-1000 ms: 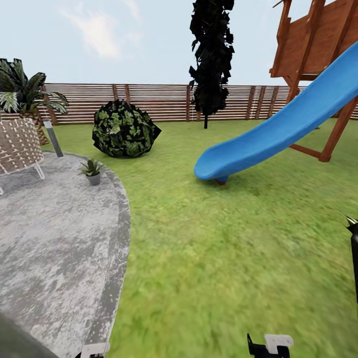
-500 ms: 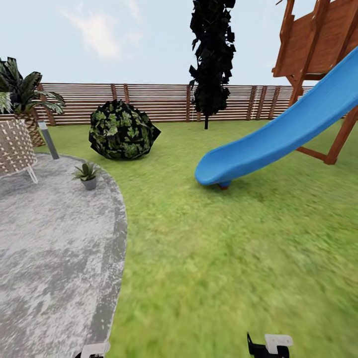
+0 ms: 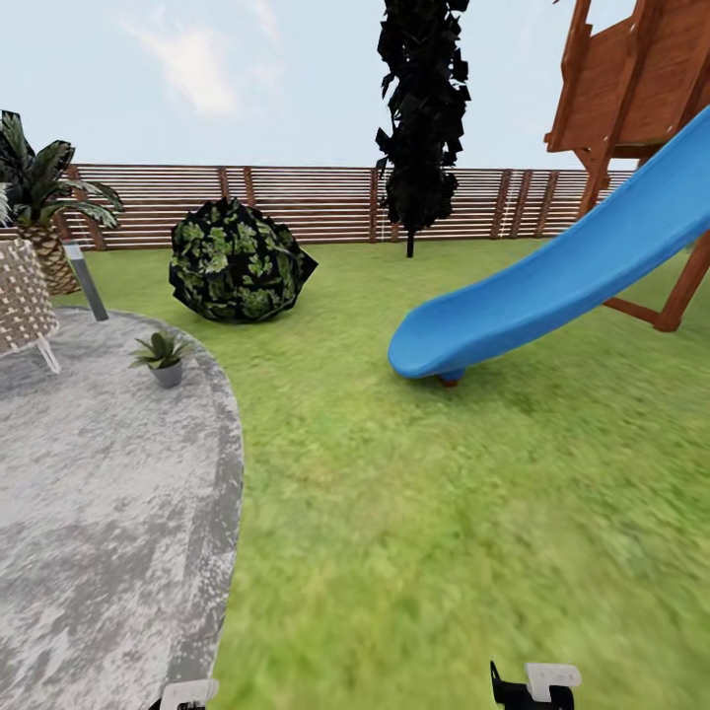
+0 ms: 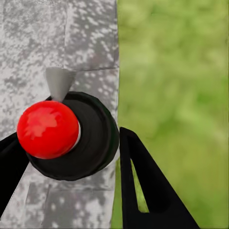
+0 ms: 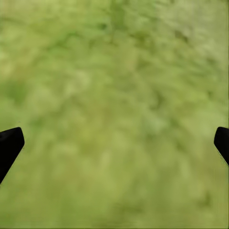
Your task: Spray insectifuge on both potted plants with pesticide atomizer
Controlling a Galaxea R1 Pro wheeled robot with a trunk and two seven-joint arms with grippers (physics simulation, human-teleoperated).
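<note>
Left gripper [image 4: 71, 157] pinches the pesticide atomizer [image 4: 67, 136], nozzle facing forward over the patio [image 4: 86, 43] edge, carried ready; right gripper [image 5: 114, 143] spread wide, idle above lawn [image 5: 114, 86]; one potted plant [image 3: 163, 357] ahead-left on the paving

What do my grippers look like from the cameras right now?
Both have plain black, wedge-shaped fingers: the left gripper shows a triangular cutout in one finger, the right gripper only dark tips. In the head view, white blocks on black mounts sit at the lower edge.
</note>
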